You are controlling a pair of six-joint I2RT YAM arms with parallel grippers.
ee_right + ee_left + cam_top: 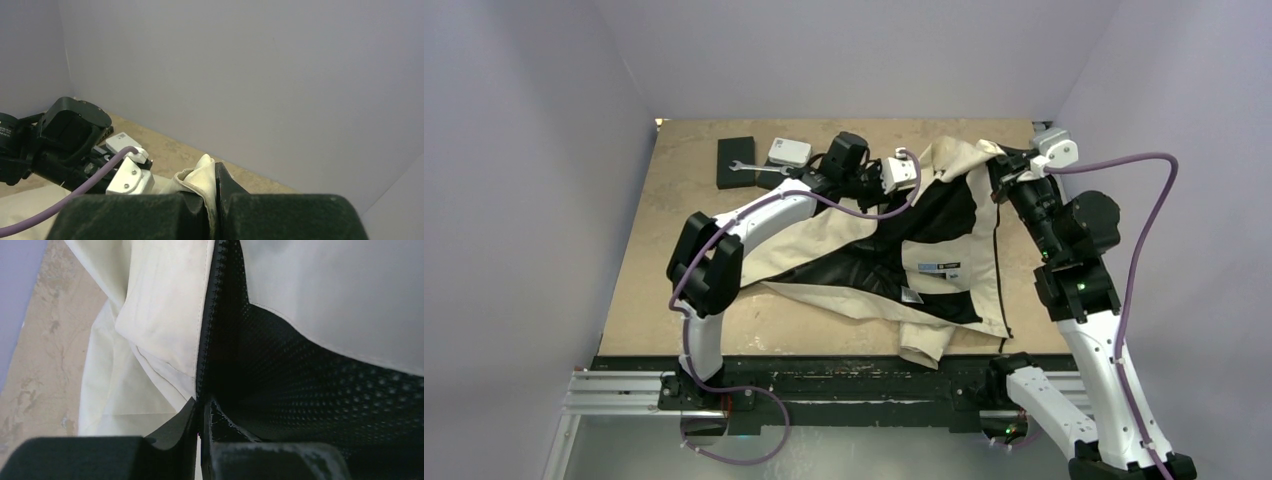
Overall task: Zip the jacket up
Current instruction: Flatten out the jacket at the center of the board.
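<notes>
The cream-beige jacket (844,240) lies open on the table, its black lining (929,225) facing up. My left gripper (927,178) is at the jacket's far edge. In the left wrist view the left gripper (202,402) is shut on the jacket's front edge, where the dark zipper teeth (207,315) run between cream fabric (160,315) and black mesh lining (310,385). My right gripper (1002,168) is at the jacket's far right corner. In the right wrist view the right gripper (211,176) is shut on a folded cream corner (200,175), lifted off the table.
A black block (736,160), a silver wrench (742,166) and a white device (789,152) lie at the far left of the table (674,230). The walls stand close behind and at both sides. The left arm's wrist (70,130) is close to my right gripper.
</notes>
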